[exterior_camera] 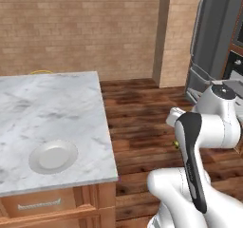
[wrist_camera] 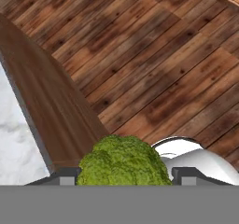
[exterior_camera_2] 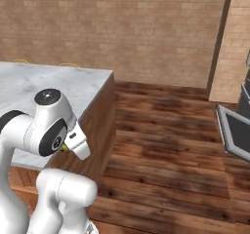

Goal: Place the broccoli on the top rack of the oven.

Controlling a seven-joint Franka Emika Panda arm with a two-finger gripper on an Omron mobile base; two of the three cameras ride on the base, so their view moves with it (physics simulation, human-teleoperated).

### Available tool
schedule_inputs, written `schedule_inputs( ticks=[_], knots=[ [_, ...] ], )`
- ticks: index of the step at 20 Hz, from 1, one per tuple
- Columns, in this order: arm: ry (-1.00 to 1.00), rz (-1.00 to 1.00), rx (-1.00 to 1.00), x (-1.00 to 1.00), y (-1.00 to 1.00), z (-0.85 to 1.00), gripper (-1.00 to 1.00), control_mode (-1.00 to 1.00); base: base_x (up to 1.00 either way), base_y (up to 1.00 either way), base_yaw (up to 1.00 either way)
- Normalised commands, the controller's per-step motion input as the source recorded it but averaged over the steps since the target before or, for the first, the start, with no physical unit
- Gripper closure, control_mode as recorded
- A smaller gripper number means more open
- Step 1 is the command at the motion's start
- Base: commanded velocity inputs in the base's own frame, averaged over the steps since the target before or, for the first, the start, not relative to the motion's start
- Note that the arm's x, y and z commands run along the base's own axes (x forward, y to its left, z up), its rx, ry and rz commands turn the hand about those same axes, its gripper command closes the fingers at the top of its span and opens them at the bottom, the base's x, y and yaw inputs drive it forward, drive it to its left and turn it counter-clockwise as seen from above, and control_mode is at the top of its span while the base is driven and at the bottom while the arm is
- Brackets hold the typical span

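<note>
1. Gripper, at the bottom centre of the hand view, is clenched on the broccoli, which sits between its two dark tips.
2. Below it lie the wooden floor and, at the left edge, the marble counter with a white plate in the lower left of the left base view.
3. Far at the right edge of the right base view, the oven door looks open.
4. Pick-up appears done; carrying the floret across and setting it on the rack remain.
</note>
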Motion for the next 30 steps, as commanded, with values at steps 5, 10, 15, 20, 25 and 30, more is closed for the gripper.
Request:
schedule_inputs(
  ticks=[5,10,15,20,25,30],
  knots=[
    [0.00,0.00,0.00,0.00,0.00,0.00,1.00,1.00,0.04,-1.00,0.12],
    [0.00,0.00,0.00,0.00,0.00,0.00,1.00,1.00,0.60,-0.74,0.11],
    [0.00,0.00,0.00,0.00,0.00,0.00,1.00,1.00,1.00,-0.01,0.00],
    [0.00,0.00,0.00,0.00,0.00,0.00,1.00,1.00,1.00,0.00,-0.01],
    [0.00,0.00,0.00,0.00,0.00,0.00,1.00,1.00,1.00,-0.17,-0.02],
    [0.00,0.00,0.00,0.00,0.00,0.00,1.00,1.00,1.00,-0.12,-0.32]
  ],
)
